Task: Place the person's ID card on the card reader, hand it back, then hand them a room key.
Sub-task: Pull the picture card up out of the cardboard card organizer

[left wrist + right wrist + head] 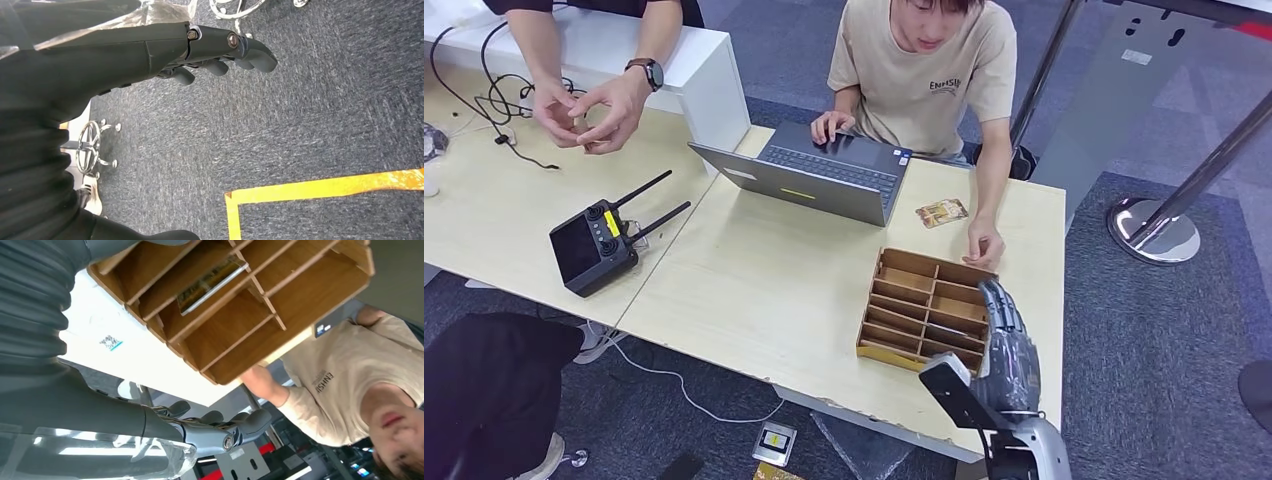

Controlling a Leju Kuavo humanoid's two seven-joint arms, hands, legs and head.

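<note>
Right hand (1007, 345) beside wooden slotted organizer (921, 305), fingers extended, holding nothing. Left hand (215, 50) over carpet, fingers loosely apart, empty.

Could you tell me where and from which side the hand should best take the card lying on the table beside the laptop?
The card lies flat, so probably pinch its edges from above. The right hand is nearest; approach over the wooden organizer.

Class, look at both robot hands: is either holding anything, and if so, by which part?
Nothing is held. The right hand hovers beside the wooden organizer with its fingers extended and empty; the left hand hangs over the carpet, also empty.
</note>
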